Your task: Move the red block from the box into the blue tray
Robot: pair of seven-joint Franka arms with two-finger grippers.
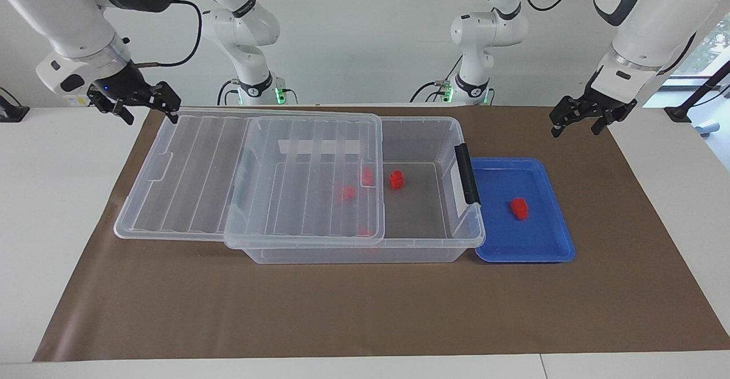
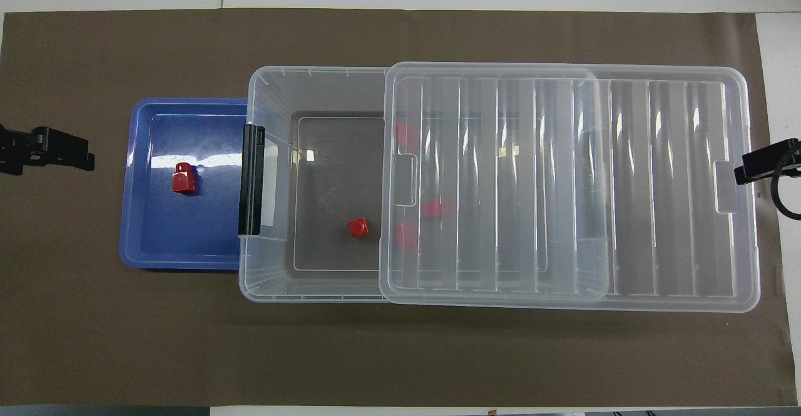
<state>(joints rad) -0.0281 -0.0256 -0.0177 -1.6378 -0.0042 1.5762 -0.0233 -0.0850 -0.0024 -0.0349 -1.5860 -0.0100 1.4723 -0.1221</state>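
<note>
The blue tray (image 1: 553, 242) (image 2: 144, 241) lies beside the box at the left arm's end of the table. One red block (image 1: 519, 208) (image 2: 185, 178) lies in it. The clear box (image 1: 433, 125) (image 2: 300, 75) holds another red block (image 1: 396, 179) (image 2: 358, 228) in its uncovered part. Three more red blocks show dimly under the lid (image 1: 194, 168) (image 2: 657, 184), which is slid toward the right arm's end. My left gripper (image 1: 576, 125) (image 2: 56, 156) is open and empty, raised over the mat beside the tray. My right gripper (image 1: 145, 108) (image 2: 760, 166) is open at the lid's end, waiting.
A black clip handle (image 1: 467, 174) (image 2: 251, 178) stands on the box's wall next to the tray. A brown mat (image 1: 342, 310) (image 2: 400, 353) covers the table under everything. The lid overhangs the box toward the right arm's end.
</note>
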